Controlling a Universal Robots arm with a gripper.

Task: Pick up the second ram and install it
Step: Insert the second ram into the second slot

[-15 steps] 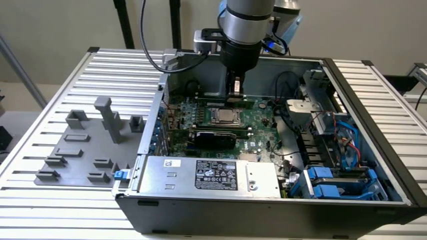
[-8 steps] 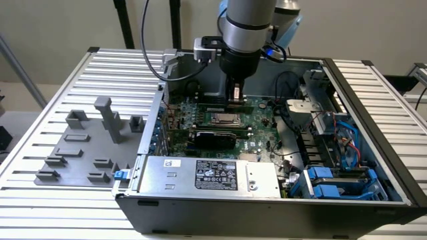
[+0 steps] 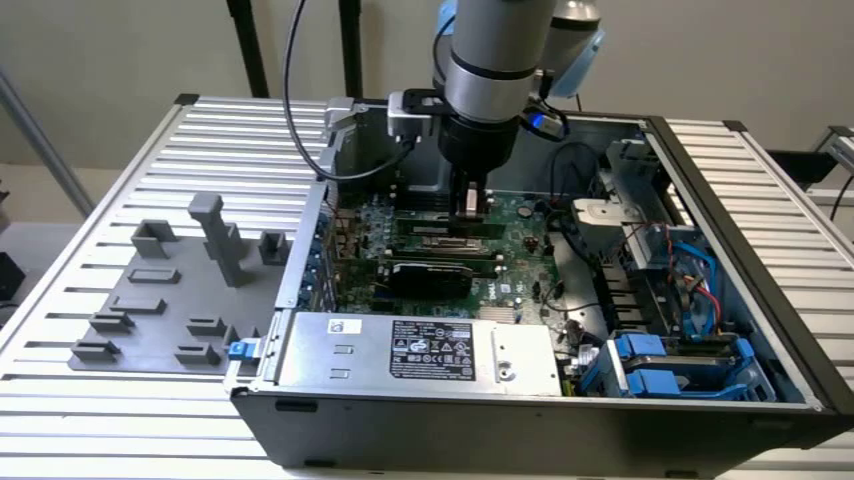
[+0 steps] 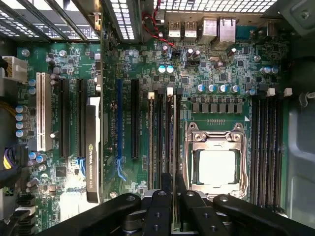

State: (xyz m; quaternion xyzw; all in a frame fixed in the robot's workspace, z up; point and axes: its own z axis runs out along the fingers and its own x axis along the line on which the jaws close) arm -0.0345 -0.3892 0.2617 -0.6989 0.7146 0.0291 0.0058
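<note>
Exterior view, starting at its left: a slatted aluminium table (image 3: 80,400) carries a grey holder tray (image 3: 147,300) with upright blocks. The tray stands right against the open computer case (image 3: 534,425), with bare slats on its other sides. Just inside the case's near edge lies the power supply (image 3: 420,345), and behind it the green motherboard (image 3: 514,250) with a dark graphics card (image 3: 427,275) across it. The arm comes straight down through the open top, and its gripper (image 3: 469,205) is low over the board near the back wall, with clear air on both sides of the wrist. Further to the exterior view's right, loose cables (image 3: 587,270) crowd the board's edge. Beyond them sit the drive bays with blue clips (image 3: 667,365), tight against the case's right wall. In the wrist view the gripper (image 4: 172,189) has its fingers (image 4: 165,187) drawn almost together, pinching the second ram (image 4: 173,137). The ram is seen edge-on as a thin pale strip running along a memory slot. That slot lies between the CPU socket (image 4: 216,164) and a neighbouring slot that already carries a stick (image 4: 150,132). Whether the held stick is fully seated cannot be told. On the socket's other side stand empty black memory slots (image 4: 268,147), and the Quadro card (image 4: 92,147) lies well apart from the fingers.
</note>
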